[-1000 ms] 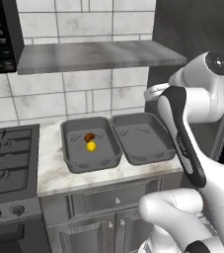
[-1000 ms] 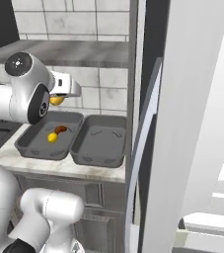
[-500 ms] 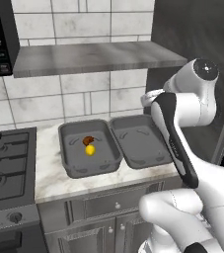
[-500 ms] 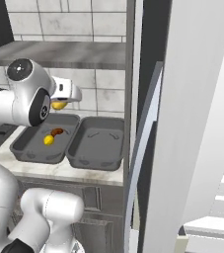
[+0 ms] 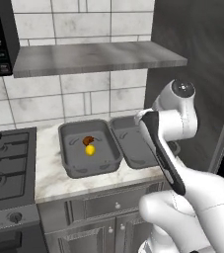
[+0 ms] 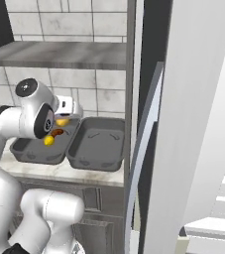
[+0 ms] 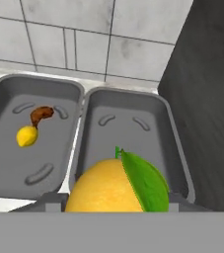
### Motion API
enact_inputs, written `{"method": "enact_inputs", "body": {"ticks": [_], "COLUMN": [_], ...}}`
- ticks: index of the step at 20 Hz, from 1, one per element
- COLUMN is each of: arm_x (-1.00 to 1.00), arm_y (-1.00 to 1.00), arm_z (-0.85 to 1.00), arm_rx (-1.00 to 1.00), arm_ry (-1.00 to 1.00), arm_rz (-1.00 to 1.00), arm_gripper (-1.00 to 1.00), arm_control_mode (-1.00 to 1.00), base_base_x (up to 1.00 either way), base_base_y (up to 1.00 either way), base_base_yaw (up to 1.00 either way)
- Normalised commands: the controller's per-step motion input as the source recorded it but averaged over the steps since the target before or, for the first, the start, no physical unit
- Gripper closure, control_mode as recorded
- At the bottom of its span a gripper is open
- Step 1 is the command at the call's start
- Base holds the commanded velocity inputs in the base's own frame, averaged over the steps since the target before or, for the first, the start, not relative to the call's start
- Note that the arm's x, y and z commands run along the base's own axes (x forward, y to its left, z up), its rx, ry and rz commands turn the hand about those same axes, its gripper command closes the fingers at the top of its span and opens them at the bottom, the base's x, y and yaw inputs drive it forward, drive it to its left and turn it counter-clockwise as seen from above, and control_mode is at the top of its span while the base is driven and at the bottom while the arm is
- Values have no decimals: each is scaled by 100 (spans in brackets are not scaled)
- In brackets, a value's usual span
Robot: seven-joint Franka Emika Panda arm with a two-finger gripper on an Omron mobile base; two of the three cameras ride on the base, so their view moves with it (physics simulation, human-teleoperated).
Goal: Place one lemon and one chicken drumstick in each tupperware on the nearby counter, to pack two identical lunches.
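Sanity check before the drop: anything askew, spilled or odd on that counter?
Nothing stands out. Both tupperware sit side by side on the counter; left tupperware holds a lemon and drumstick, right tupperware is bare. The gripper holds a second lemon.

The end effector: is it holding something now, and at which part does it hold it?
Yes. The end effector holds a lemon, gripped at its sides, green leaf tip up. It hangs above the empty right tupperware.

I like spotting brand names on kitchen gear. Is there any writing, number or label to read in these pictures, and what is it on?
None is readable. The microwave at the left base view's upper left carries small pale marks, too blurred to read. The tupperware trays, counter and lemon bear no text.
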Motion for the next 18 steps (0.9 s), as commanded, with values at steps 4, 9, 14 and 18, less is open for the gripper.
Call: {"method": "enact_inputs", "body": {"ticks": [4, 9, 14, 18], "arm_x": [24, 29, 24, 30], "arm_y": [0, 0, -1, -7], "arm_z": [-77, -64, -47, -33], "arm_rx": [-6, -5, -1, 0], "arm_ry": [15, 13, 13, 12], "arm_rz": [-1, -3, -2, 0], "arm_gripper": [100, 100, 100, 100], "arm_control_mode": [-100, -100, -100, -100], "base_base_x": [0, 0, 0, 0], "base_base_y": [0, 0, 0, 0], "base_base_yaw": [0, 0, 0, 0]}}
